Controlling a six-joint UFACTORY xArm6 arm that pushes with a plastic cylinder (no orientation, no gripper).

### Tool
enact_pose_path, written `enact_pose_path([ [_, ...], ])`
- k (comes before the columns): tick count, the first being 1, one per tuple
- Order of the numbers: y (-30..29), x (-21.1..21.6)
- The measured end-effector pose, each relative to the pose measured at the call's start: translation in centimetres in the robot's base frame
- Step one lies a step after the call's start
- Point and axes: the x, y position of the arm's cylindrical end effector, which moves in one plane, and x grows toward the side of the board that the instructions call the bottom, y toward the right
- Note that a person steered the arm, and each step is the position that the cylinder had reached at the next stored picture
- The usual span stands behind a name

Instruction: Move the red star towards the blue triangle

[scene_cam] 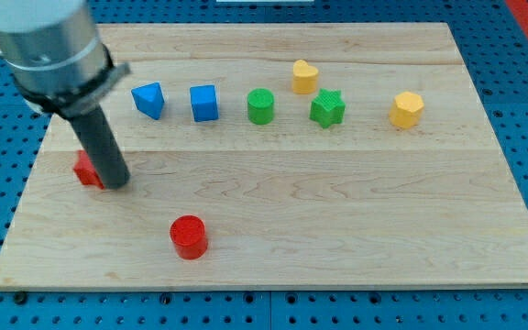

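Note:
The red star (84, 170) lies near the board's left edge, mostly hidden behind my dark rod. My tip (117, 184) rests on the board right against the star's right side. The blue triangle (149, 99) lies above and to the right of the star, at the left end of a row of blocks.
A blue cube (203, 103), a green cylinder (260, 105), a green star (326, 109), a yellow heart (304, 76) and a yellow hexagon (407, 108) lie along the view's top. A red cylinder (189, 236) lies near the bottom. The wooden board (337, 220) sits on blue pegboard.

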Motion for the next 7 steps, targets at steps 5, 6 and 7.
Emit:
enact_pose_path([
  [5,-4.6,-2.7],
  [6,-3.9,3.0],
  [7,0.0,0.5],
])
